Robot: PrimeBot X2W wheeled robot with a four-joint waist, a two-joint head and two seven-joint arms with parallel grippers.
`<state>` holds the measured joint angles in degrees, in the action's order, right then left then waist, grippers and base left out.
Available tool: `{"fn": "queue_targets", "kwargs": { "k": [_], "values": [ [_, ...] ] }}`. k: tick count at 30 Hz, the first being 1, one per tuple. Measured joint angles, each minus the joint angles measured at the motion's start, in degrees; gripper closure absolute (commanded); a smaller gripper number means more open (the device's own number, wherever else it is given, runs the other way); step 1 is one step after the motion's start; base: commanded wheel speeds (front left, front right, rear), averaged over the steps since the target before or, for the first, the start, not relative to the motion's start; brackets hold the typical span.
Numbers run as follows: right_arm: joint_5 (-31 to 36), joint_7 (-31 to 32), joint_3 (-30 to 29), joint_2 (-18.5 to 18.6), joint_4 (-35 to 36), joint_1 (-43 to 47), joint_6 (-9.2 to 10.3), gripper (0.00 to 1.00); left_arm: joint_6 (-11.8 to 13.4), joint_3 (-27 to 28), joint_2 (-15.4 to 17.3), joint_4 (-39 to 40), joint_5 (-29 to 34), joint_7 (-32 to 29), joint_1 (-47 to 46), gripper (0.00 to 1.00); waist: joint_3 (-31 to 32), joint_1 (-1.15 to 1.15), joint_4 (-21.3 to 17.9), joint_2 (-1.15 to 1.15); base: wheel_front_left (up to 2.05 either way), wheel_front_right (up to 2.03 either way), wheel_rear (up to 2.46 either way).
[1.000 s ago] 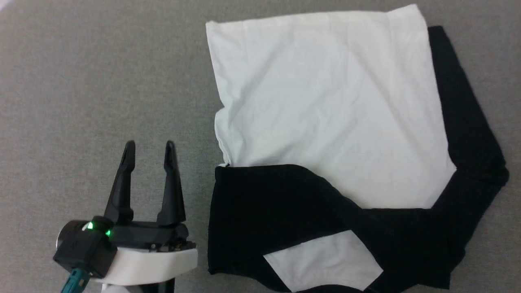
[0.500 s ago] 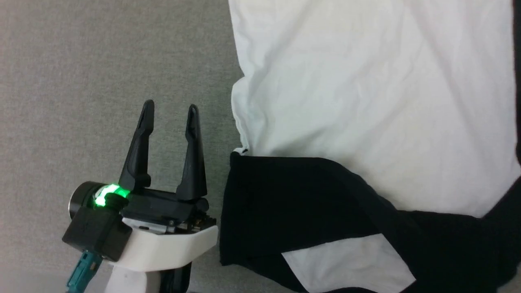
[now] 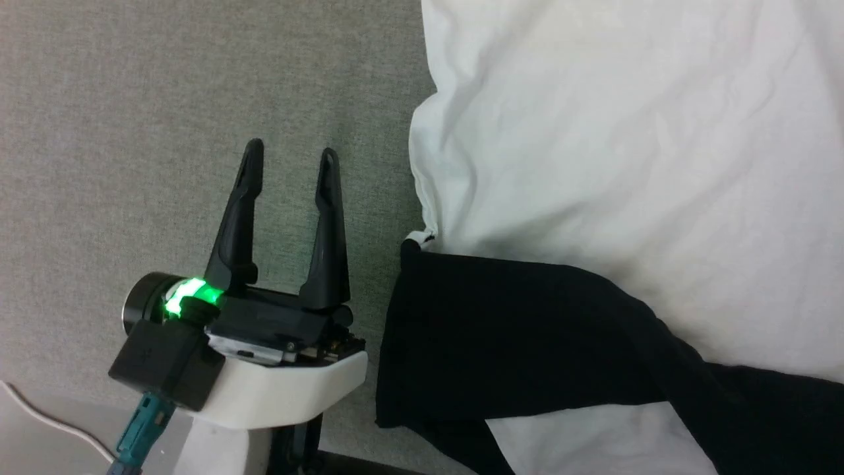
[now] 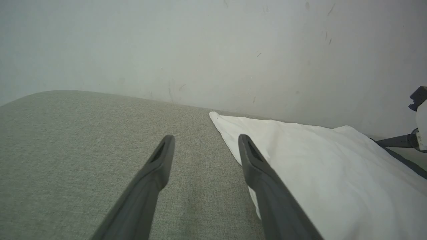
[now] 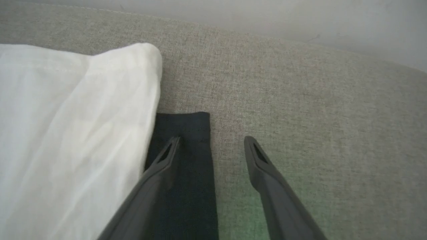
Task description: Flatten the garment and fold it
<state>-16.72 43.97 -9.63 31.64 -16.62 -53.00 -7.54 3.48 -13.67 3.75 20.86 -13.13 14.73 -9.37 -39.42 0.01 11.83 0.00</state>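
**Two open grippers beside a partly folded raglan shirt**

Nearest the camera in the head view, the left gripper (image 3: 291, 148) hovers over a grey fabric surface (image 3: 165, 99). Its two dark fingers are spread apart and hold nothing. Just to its right lies the garment (image 3: 626, 165), spread out on the same surface. A black sleeve (image 3: 501, 336) is folded across the shirt's near end, with its outer edge just beside the gripper. Beyond the sleeve, the white body (image 3: 593, 99) runs away from the robot, mostly flat with soft wrinkles.

In the right wrist view, the right gripper (image 5: 211, 139) is also spread and empty. One finger is over a black cuff (image 5: 190, 126) beside a far corner of the white cloth. Whether the finger touches the cuff cannot be told. A pale wall (image 4: 200, 50) rises behind the surface.

The shirt looks thin, light and limp, so it will likely sag and drape rather than keep its shape. Stacked layers may lift together. The best holds are probably edges: a cuff, a hem corner or the sleeve's folded edge, pinched low against the surface.
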Motion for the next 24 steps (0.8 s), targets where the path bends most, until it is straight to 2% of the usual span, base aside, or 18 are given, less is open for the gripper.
{"fn": "queue_targets", "kwargs": {
  "k": [7, 9, 10, 16, 24],
  "values": [
    [-1.42, 0.96, 0.54, 1.48, 1.65, 0.4, 0.01, 0.0, -0.41, -0.25, -0.29, -0.49, 0.0, 0.0, -0.45, 0.0, -1.67, -0.01, 1.11, 0.0, 0.0, 0.0, 0.0],
    [-2.12, 2.0, 0.77, 1.98, 2.14, 0.42, 0.02, 0.73, -0.41, -0.21, -0.33, -0.65, 0.0, 0.0, -0.46, 0.0, -1.92, -0.01, 1.23, 0.0, 0.0, 0.0, 0.0],
    [-2.46, 2.5, 0.89, 2.15, 2.43, 0.46, 0.01, 1.0, -0.41, -0.22, -0.35, -0.74, 0.0, 0.0, -0.47, 0.0, -1.98, -0.01, 1.28, 0.0, 0.0, 0.0, 0.0],
    [-2.35, 2.46, 1.74, 2.19, 3.27, 0.93, -0.01, 1.0, -0.47, -0.13, -0.45, -1.62, -0.01, 0.0, -0.64, 0.0, -1.4, -0.01, 1.17, 0.0, 0.0, 0.0, 0.0],
    [-1.12, -5.09, -0.05, 0.0, 1.69, 2.26, -0.01, 1.0, -0.47, 1.22, -0.54, -2.66, 0.0, 0.0, -0.43, 0.0, 1.61, 0.0, 0.29, 0.0, 0.0, 0.0, 0.0]
  ]
}}
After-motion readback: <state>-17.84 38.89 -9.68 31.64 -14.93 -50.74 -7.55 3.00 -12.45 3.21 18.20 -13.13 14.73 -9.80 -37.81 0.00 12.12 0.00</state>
